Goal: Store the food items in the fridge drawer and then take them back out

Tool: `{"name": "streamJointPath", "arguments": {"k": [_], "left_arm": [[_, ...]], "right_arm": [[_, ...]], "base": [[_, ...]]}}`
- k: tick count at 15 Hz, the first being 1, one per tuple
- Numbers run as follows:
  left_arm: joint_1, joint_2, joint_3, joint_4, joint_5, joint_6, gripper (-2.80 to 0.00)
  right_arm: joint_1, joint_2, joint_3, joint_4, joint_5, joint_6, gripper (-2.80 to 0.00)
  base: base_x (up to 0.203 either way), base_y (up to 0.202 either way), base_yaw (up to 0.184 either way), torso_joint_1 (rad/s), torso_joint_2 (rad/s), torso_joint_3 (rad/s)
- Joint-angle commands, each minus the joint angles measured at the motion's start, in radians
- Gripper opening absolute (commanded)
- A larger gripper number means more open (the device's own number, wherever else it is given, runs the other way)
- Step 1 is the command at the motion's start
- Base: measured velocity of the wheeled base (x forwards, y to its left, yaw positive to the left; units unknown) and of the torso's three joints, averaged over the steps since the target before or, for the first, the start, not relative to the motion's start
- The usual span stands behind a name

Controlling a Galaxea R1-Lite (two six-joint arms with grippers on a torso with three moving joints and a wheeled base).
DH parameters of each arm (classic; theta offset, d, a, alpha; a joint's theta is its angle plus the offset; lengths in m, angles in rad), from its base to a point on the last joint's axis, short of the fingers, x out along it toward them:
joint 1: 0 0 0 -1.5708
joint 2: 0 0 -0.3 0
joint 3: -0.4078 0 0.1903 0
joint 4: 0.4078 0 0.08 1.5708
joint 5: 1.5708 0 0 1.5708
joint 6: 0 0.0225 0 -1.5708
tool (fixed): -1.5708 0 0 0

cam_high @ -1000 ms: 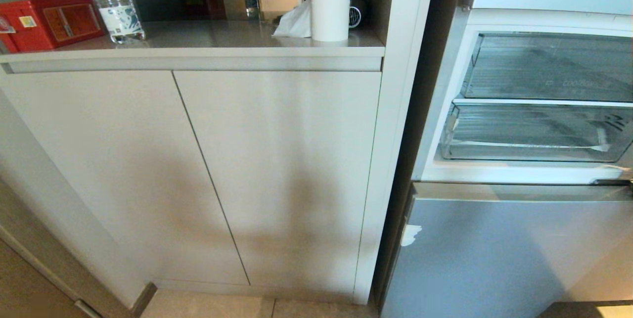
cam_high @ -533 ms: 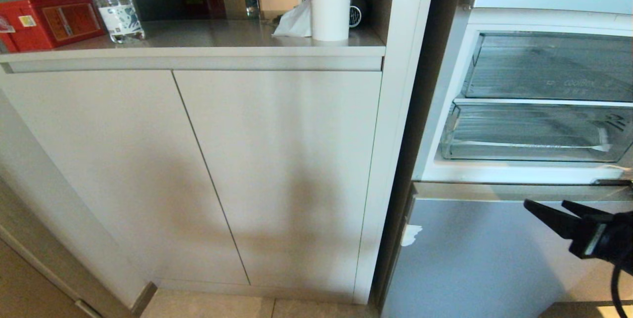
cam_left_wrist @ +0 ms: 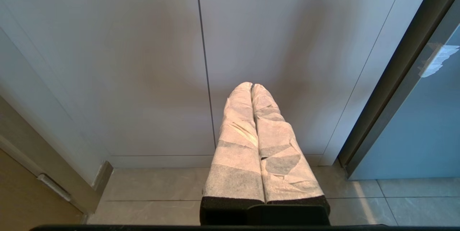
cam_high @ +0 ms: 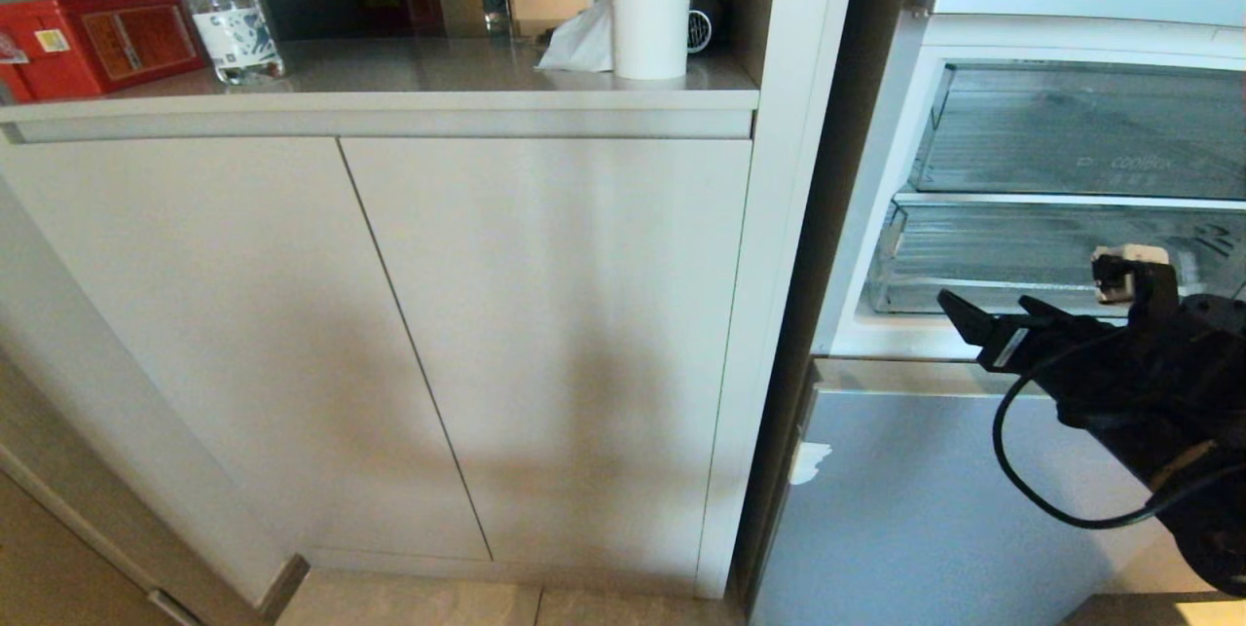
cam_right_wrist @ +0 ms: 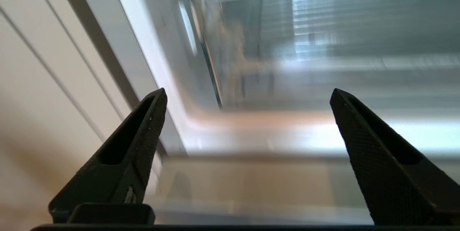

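The fridge point(cam_high: 1022, 334) stands right of the cabinet point(cam_high: 389, 334). Inside the fridge, the fridge drawer point(cam_high: 1032, 266) sits below a deeper bin point(cam_high: 1071, 129). The right end effector point(cam_high: 1037, 300) hangs just before the fridge drawer.

Black right end effector point(cam_high: 1032, 319) against clear, ribbed fridge drawer point(cam_high: 1032, 256). White-wrapped fingers point(cam_left_wrist: 248, 141) on left end effector point(cam_left_wrist: 251, 86), grey patches showing through. Red box point(cam_high: 92, 40), white roll point(cam_high: 649, 25) and blue-and-white-labelled clear bottle point(cam_high: 222, 5) on pale grey surface point(cam_high: 409, 71); off-white cabinet doors point(cam_high: 389, 334) below.
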Motion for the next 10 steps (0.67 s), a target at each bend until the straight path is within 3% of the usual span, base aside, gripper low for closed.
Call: {"name": "streamJointPath", "arguments": {"k": [1,10], "left_arm": [[0.001,0.001,0.001,0.000,0.000,0.000,-2.80],[0.001,0.001,-0.001,0.000,0.000,0.000,-2.80]], "right_arm": [[0.015,0.087,-0.079,-0.020,-0.004,-0.008,0.00],[0.040,0.203,-0.282,-0.007,-0.054,-0.084,0.00]], "base": [[0.000,0.000,0.000,0.000,0.00,0.000],[0.000,0.000,0.000,0.000,0.00,0.000]]}}
